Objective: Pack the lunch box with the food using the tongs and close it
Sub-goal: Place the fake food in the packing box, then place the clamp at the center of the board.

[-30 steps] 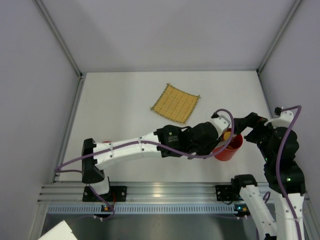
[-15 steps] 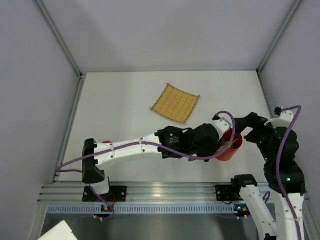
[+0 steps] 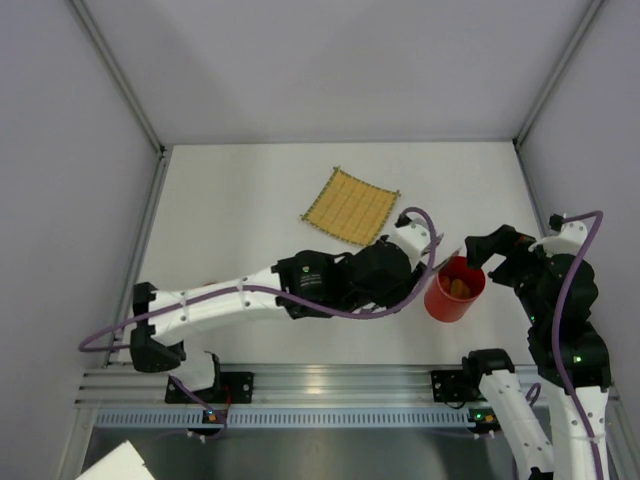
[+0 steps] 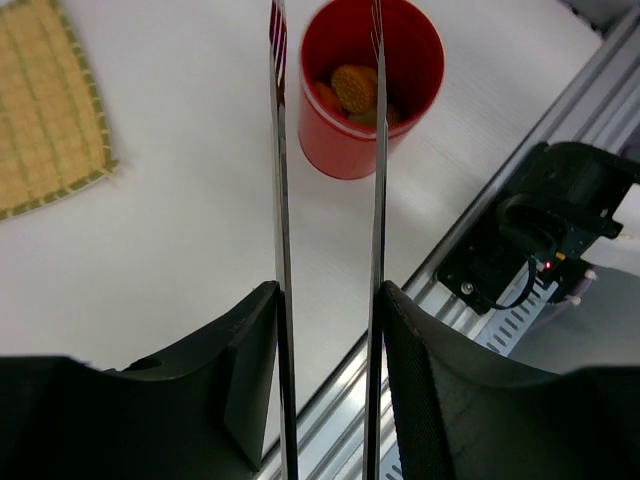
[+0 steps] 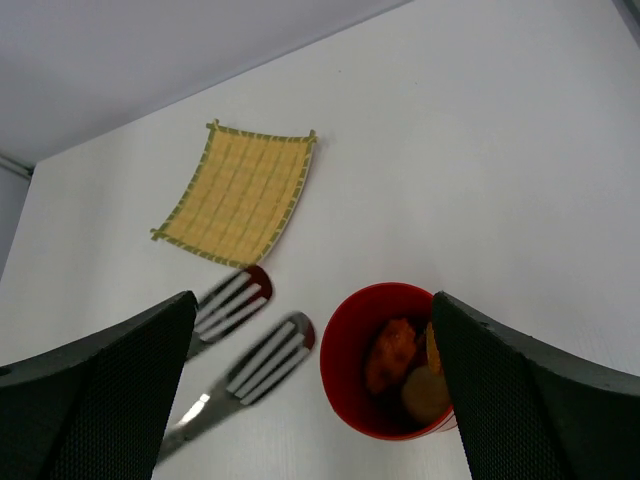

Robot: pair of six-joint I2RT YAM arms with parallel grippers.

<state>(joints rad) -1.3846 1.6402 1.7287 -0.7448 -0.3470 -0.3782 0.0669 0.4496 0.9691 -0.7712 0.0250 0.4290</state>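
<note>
The red lunch box (image 3: 447, 300) stands upright and lidless at the right of the table. Food (image 4: 352, 88) lies inside it, orange and yellowish pieces (image 5: 392, 352). My left gripper (image 4: 328, 300) is shut on the tongs (image 4: 278, 200), pressing both thin metal arms. The tongs' slotted tips (image 5: 268, 360) hang apart and empty just left of the lunch box (image 5: 345, 385). My right gripper (image 5: 312, 300) is open beside the box's far right side (image 3: 488, 245). Its right finger (image 5: 520, 390) hides the box's right edge.
A yellow woven mat (image 3: 351, 206) lies flat behind the left gripper, with no food on it (image 5: 238, 195). The aluminium rail (image 3: 330, 385) and the right arm's base (image 4: 545, 225) sit close to the lunch box at the near edge. Walls enclose the table.
My left arm has drawn back to the left, taking the tongs away from above the lunch box, whose opening now shows. The right arm has not moved.
</note>
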